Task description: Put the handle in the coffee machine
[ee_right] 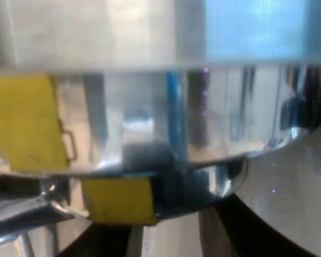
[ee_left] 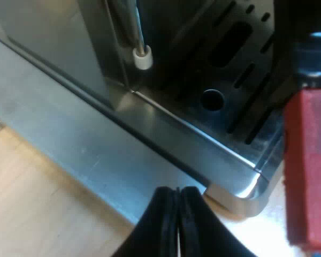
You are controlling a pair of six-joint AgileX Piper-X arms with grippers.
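Red at its end, the handle [ee_left: 309, 171] stood just beside my left gripper [ee_left: 176, 195], apart from it, near the corner of the machine's tray [ee_left: 166, 126]. My left jaws were pressed together on nothing, over the table [ee_left: 37, 203] by the tray's rim. A wand [ee_left: 142, 56] hung over the tray. My right gripper [ee_right: 163, 214] had its jaws spread, and a shiny round metal part [ee_right: 150, 123] with yellow patches [ee_right: 24, 120] sat close at their tips. I could not tell whether they touched it.
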